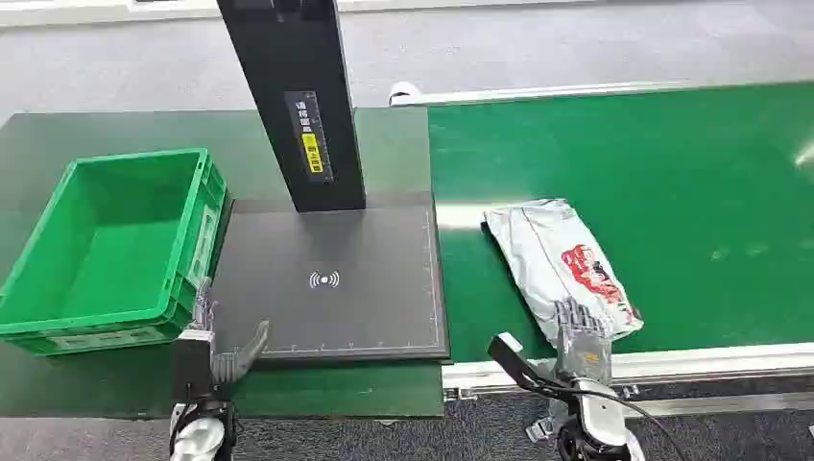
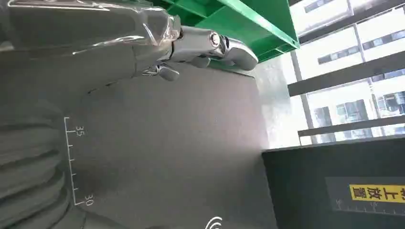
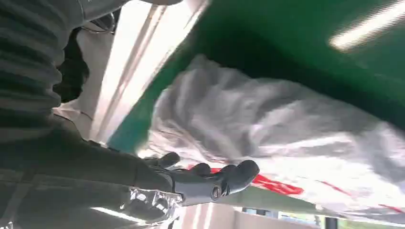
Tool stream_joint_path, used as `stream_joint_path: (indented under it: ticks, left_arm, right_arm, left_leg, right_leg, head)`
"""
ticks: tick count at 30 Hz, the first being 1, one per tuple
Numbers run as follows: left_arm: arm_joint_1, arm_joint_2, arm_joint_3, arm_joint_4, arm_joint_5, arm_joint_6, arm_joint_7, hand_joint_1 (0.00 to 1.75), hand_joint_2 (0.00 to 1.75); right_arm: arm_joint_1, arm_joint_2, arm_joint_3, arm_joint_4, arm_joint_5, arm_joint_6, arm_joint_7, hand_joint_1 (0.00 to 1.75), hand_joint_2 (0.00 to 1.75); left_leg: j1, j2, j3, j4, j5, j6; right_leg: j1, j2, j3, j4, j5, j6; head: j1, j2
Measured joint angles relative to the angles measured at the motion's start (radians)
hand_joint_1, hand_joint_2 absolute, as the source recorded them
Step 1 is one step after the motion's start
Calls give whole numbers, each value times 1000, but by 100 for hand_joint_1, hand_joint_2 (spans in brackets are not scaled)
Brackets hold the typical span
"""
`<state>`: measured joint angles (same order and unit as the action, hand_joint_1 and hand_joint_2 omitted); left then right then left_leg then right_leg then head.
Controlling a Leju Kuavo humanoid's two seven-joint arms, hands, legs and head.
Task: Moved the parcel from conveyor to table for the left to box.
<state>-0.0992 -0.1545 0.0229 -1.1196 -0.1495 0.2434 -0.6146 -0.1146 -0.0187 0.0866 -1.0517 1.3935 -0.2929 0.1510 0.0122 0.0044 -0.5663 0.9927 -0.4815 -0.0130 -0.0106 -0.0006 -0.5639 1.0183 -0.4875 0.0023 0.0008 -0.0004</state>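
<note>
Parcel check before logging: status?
Right hand open at parcel, no grip yet. Parcel on conveyor. Left hand open beside crate. Path clear.

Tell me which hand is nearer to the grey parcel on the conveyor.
Right. The right hand is at the near end of the grey parcel on the green conveyor belt. The left hand is off by the green crate, across the black scanner pad.

silver parcel [image 1: 562, 264], flat on green conveyor [image 1: 672, 182]
</note>
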Motion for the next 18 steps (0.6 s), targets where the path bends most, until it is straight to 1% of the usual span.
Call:
stream_joint_path:
  ticks: [8, 18]
  left_arm:
    - [0, -1, 2, 3, -2, -10, 2, 0, 175]
    - [-1, -2, 2, 10, -5, -11, 3, 0, 175]
  right_arm:
    - [67, -1, -35, -79, 16, -30, 9, 0, 175]
    - [81, -2, -48, -113, 16, -30, 10, 0, 175]
  left_leg:
    - [0, 0, 0, 0, 0, 0]
    - [0, 0, 0, 0, 0, 0]
  right_leg:
    - [0, 0, 0, 0, 0, 0]
    - [0, 0, 0, 0, 0, 0]
  head:
    - [0, 0]
    - [0, 0]
